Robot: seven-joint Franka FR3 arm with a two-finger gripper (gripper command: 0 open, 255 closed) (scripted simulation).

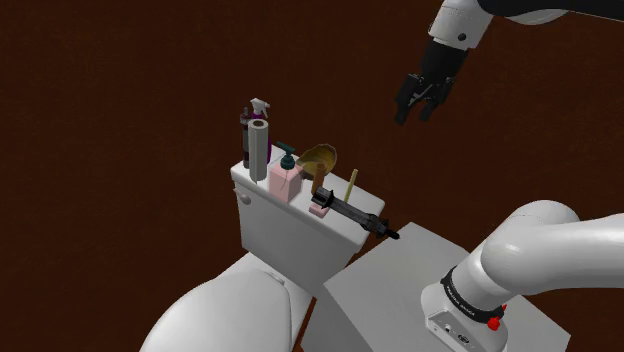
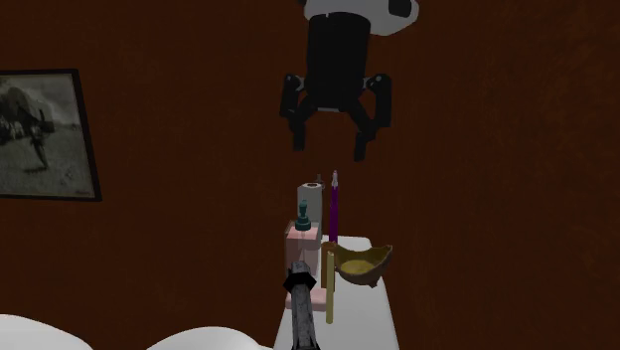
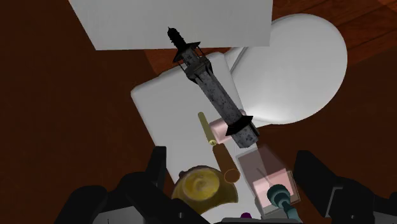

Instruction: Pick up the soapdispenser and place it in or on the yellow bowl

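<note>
High above the toilet tank lid [image 1: 300, 218] [image 2: 370, 320] [image 3: 159, 105], the black claw [image 1: 415, 112] [image 2: 328, 145] [image 3: 232, 156] hangs with its fingers spread wide and nothing between them, well clear of everything below. In the wrist view it looks down past both fingers at the yellow bowl [image 1: 322, 158] [image 2: 364, 262] [image 3: 202, 186] and the soap dispenser [image 1: 285, 178] [image 2: 303, 239] [image 3: 270, 181], which stand near each other around the middle of the lid.

The soap dispenser is a pink square bottle with a teal pump. It stands upright near the lid's edge on the toilet seat's [image 1: 230, 310] [image 3: 299, 70] side, long axis vertical, pump uppermost. I cannot tell which way the spout points, and its faces are too small to read. The bowl sits nearer the wall-side edge, mouth up.

A thin yellow stick [image 1: 349, 186] [image 2: 330, 288] [image 3: 206, 129] stands beside the bowl. A long dark tower-shaped object [image 1: 355, 213] [image 2: 301, 318] [image 3: 213, 89] lies flat, its tip overhanging the lid's end toward the stand [image 1: 400, 270] [image 3: 172, 22]. At the opposite end stand a grey roll [image 1: 259, 148] [image 2: 312, 194] and a spray bottle [image 1: 255, 108].
</note>
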